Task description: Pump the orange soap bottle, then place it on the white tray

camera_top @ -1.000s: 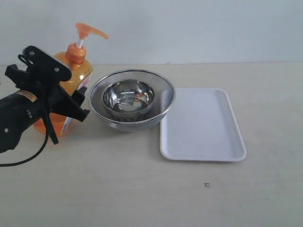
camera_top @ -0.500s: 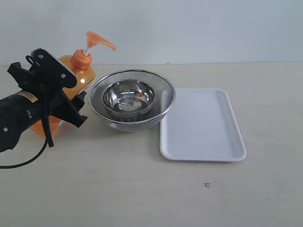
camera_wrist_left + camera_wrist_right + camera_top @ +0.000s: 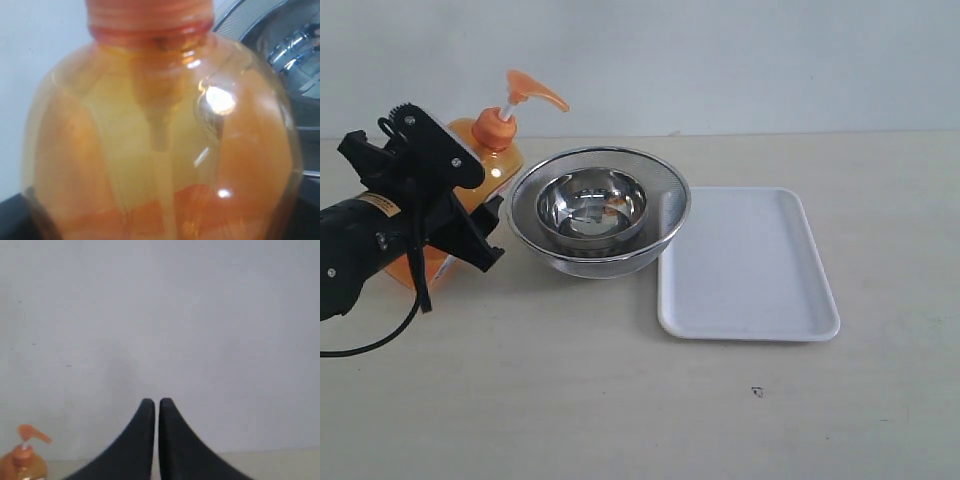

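Note:
The orange soap bottle [image 3: 496, 158] stands at the table's left, tilted with its pump head [image 3: 532, 90] leaning toward the strainer. My left gripper [image 3: 478, 228] is shut on the bottle's body, and its black fingers hide the lower part. The left wrist view is filled by the translucent bottle [image 3: 160, 150], with the neck and dip tube showing. The white tray [image 3: 750, 265] lies flat right of the middle with nothing on it. My right gripper [image 3: 156, 402] is shut, holds nothing and faces the wall. The right wrist view catches the bottle [image 3: 22, 460] far off.
A round steel mesh strainer [image 3: 675, 190] holding a steel bowl [image 3: 592, 205] sits between the bottle and the tray, touching the tray's left edge. The strainer's rim [image 3: 250, 20] shows close beside the bottle in the left wrist view. A cable trails from the left arm.
The left gripper has turned a little with the bottle. The bottle has tipped, so its pump head sits lower and further right. The last half second shows little motion of the left gripper, but the right gripper is moving fast.

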Motion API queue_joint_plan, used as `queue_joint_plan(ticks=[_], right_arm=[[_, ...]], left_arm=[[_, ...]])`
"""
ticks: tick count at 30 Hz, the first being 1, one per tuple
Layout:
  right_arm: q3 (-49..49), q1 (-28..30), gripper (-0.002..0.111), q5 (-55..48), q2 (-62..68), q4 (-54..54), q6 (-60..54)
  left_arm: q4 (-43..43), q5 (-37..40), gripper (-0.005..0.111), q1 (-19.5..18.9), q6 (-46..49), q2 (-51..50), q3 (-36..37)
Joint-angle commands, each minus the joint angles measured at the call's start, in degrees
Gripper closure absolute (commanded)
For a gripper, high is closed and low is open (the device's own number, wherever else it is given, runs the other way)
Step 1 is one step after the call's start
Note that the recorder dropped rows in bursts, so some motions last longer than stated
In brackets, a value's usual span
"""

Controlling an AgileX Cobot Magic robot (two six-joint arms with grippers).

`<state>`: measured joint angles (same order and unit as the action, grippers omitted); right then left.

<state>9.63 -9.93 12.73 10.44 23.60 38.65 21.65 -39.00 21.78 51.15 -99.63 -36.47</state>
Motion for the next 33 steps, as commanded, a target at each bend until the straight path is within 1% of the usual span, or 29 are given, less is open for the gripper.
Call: queue_joint_plan(ticks=[1,3,4,7,14,18,22,26,28,31,33], right_arm=[[9.6,-5.7,0.108,6.4,16.2,19.4,14.7],[13.7,-8.1,0.108,6.4,24.6,26.2,19.7],[15.8,-9.4,0.108,6.7,28.4,27.6,21.6],[20.9,-12.5,0.108,7.1,37.0,27.9,23.0],[32.4,-18.1,0.108,8.2,53.4,29.0,23.2],[38.0,-19.4,0.108,10.1,60.2,37.1,26.2],[43.4,-20.7,0.108,12.1,66.4,40.9,34.7],[48.9,-20.8,0.108,13.2,72.1,47.6,43.0],[52.1,-20.8,0.108,15.2,74.5,53.0,47.3],[56.3,-20.8,0.108,16.2,78.3,60.2,54.2],[58.4,-20.8,0.108,16.0,80.9,61.8,56.9]], left_arm=[[-1.6,0.1,0.102,0.1,0.3,0.6,-0.2],[-3.6,0.1,0.102,0.1,0.3,0.6,-0.2],[-5.3,0.1,0.102,0.1,0.8,0.6,-0.2],[-8.5,0.1,0.102,0.1,0.9,0.6,-0.2],[-8.7,0.3,0.102,0.1,2.4,0.6,-0.2],[-7.7,0.3,0.102,0.1,2.4,0.6,-0.2],[-7.7,0.6,0.102,0.1,2.4,0.6,-0.4],[-7.4,6.1,0.102,0.1,2.9,0.5,-2.6],[-7.4,7.8,0.102,0.1,4.2,0.5,-3.3],[-5.9,6.7,0.102,0.1,3.8,0.6,-3.3],[-5.6,6.3,0.102,0.1,3.8,0.6,-3.3]])
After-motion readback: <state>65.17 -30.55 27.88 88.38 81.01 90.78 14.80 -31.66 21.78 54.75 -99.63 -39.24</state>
